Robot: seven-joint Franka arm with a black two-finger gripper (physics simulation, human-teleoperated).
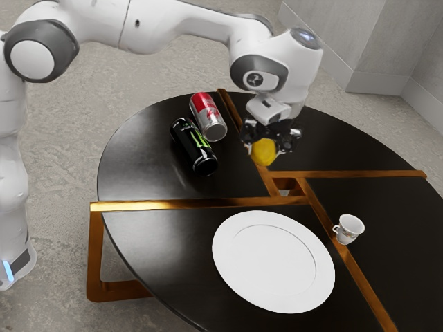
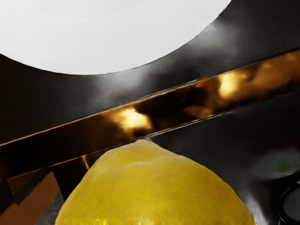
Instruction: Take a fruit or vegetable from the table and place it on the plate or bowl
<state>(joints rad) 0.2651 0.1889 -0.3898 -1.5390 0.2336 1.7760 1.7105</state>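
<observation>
On table [image 1: 149,176]: plate [image 1: 273,261] at front; cup [image 1: 349,228] just beside plate, toward exterior view's right; near can [image 1: 194,145], far can [image 1: 208,116] side by side behind plate. In gripper [image 1: 268,144]: lemon [image 1: 261,153], exterior view's right of both.

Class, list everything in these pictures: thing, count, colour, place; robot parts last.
table: 1, black with copper strips, under everything
plate: 1, white, on the table's camera-near part
cup: 1, white, beside the plate, exterior view's right
red can: 1, red, lying at table's far side
black can: 1, black and green, lying beside red can
lemon: 1, yellow, in the gripper
gripper: 1, black, shut on the lemon
arm: 1, white, from exterior view's left
</observation>
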